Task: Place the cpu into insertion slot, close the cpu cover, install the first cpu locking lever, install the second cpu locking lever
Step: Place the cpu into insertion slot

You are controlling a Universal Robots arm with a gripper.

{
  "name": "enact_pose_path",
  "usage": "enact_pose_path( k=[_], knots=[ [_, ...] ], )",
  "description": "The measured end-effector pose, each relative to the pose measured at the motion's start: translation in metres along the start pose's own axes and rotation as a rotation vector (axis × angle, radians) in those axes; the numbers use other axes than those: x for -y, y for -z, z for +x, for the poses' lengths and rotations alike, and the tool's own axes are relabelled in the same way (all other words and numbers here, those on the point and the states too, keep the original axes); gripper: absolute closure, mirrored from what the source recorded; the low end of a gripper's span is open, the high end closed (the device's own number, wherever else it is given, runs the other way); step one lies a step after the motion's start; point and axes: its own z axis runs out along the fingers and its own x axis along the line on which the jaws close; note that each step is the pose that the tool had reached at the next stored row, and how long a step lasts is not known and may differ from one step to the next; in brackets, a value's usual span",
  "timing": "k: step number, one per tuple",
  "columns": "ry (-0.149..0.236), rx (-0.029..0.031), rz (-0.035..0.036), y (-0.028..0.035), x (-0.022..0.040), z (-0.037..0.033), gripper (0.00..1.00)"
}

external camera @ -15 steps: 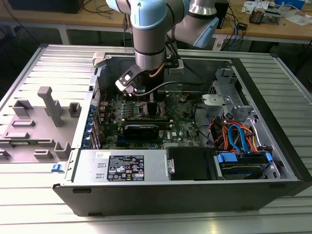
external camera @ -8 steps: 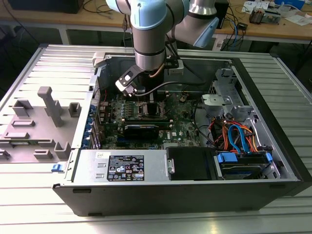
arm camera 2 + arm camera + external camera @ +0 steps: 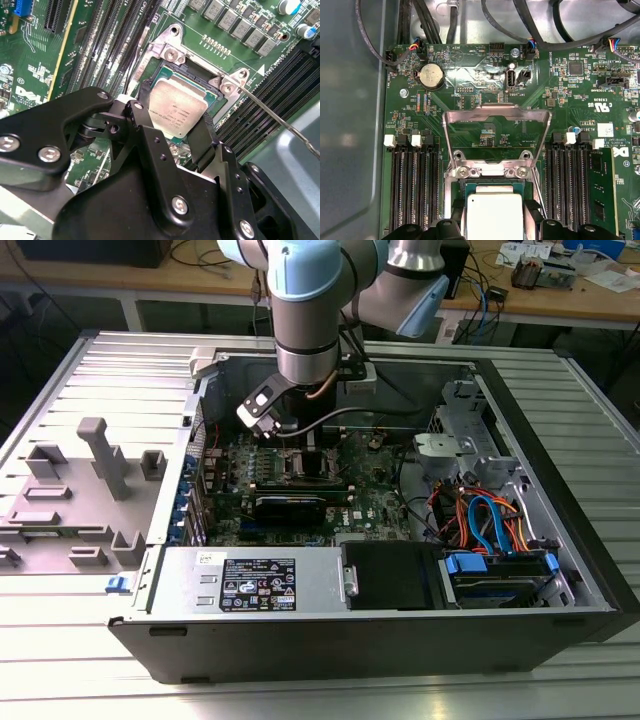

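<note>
Jaws clamped on the cpu (image 3: 495,215), a finger on each opposite edge. My gripper (image 3: 176,107) holds it flat, squarely over the insertion slot (image 3: 197,76); seated or not, can't tell. The cpu cover (image 3: 496,114) stands open. Exterior view: I'm at 11 o'clock from the case (image 3: 400,650) centre.

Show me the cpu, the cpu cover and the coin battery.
cpu (image 3: 495,216): first wrist view, centre of its silvery top.
cpu cover (image 3: 496,113): first wrist view, cross bar of the open frame.
coin battery (image 3: 430,76): first wrist view, middle of its face.
</note>
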Motion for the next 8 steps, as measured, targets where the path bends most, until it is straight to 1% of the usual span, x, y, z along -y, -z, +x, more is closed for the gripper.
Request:
enact_pose_path(
  k=[1,5,8],
  knots=[
    [0.000,-0.0011,0.0000,0.0000,0.0000,0.0000,0.46],
    [0.000,-0.0008,0.0005,0.0000,0.0001,-0.0001,0.46],
    [0.000,-0.0005,0.0009,-0.0024,0.0003,-0.0002,0.46]
  ],
)
